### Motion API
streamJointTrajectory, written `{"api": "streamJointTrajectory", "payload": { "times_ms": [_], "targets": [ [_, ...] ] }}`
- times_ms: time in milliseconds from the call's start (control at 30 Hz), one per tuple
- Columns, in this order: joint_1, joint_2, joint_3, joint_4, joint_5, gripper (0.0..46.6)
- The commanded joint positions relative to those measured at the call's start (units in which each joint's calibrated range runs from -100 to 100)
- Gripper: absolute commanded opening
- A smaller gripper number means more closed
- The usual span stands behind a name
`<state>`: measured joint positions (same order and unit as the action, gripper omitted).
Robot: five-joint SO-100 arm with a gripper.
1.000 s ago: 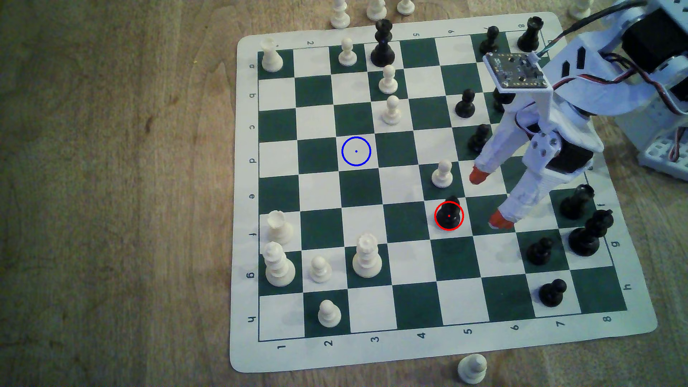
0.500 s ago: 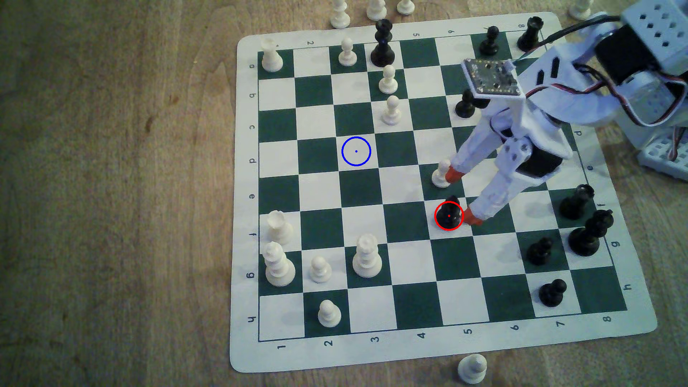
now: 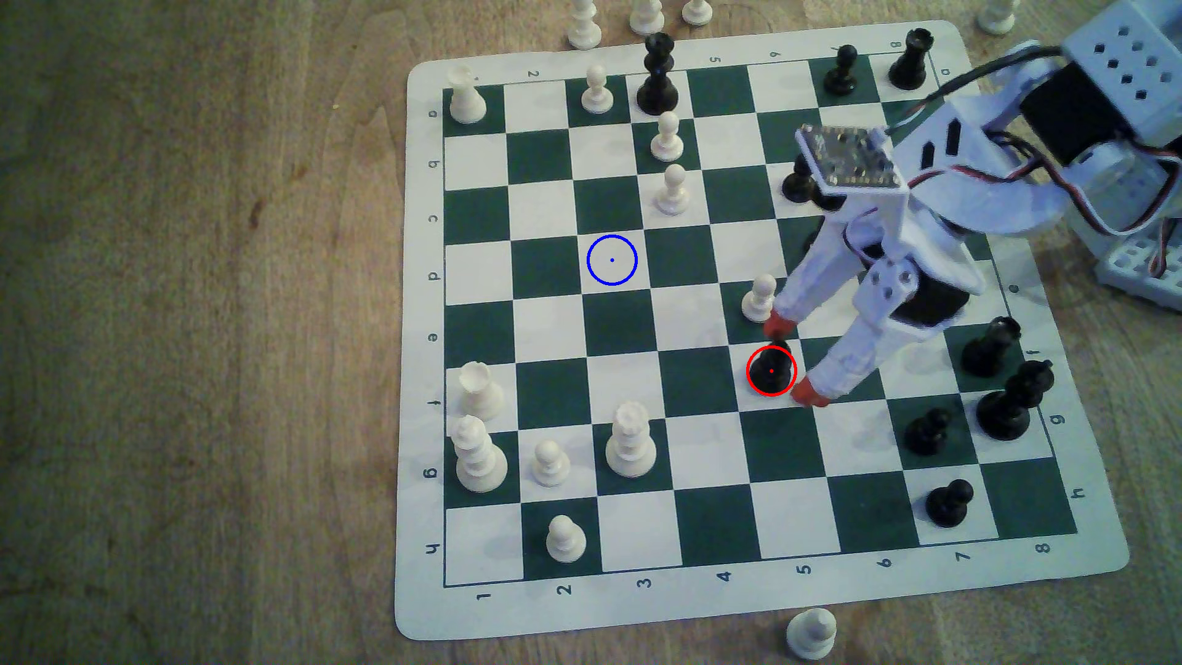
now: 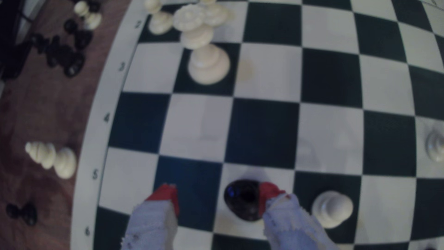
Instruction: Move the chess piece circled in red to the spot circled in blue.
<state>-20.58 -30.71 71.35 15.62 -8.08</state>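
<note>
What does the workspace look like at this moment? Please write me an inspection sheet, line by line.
Surface: green-and-white chessboard mat lying on a wooden table.
Job's things: black bishop in the red ring, on a white square; blue-ringed spot is free.
Clutter: white pawn close beside the arm; other white and black pieces on the board; captured pieces off the mat.
Grippers: gripper open, red-tipped fingers either side of the bishop, one tip against it.
Cables: red and black wires along the arm.
Surroundings: nothing seen.
</note>
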Motion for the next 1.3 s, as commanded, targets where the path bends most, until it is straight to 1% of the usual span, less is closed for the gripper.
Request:
{"api": "streamJointTrajectory", "payload": {
  "times_ms": [0, 233, 400, 433, 467, 500, 567, 833, 933, 1133, 1167, 1267],
  "targets": [
    [0.0, 0.7, -0.9, -2.1, -0.1, 18.1],
    [0.7, 3.8, -0.5, -4.7, 0.1, 17.0],
    [0.7, 4.6, -0.1, -6.2, 0.2, 10.7],
    [0.7, 4.6, 0.3, -7.1, 0.2, 6.4],
    [0.7, 4.6, 0.8, -8.0, 0.2, 4.1],
    [0.7, 4.6, 1.5, -9.1, 0.2, 2.2],
    [0.7, 4.4, 2.4, -10.4, 0.2, 0.3],
    [0.1, 3.7, 1.7, -9.4, 0.5, 0.4],
    [0.7, 1.1, -0.3, -8.2, 0.1, 0.4],
    [5.7, -1.3, -6.1, -7.8, -2.1, 0.7],
    [7.4, -1.6, -8.4, -7.8, -2.4, 0.9],
    [9.2, -0.4, -12.7, -6.9, -2.4, 1.0]
  ]
}}
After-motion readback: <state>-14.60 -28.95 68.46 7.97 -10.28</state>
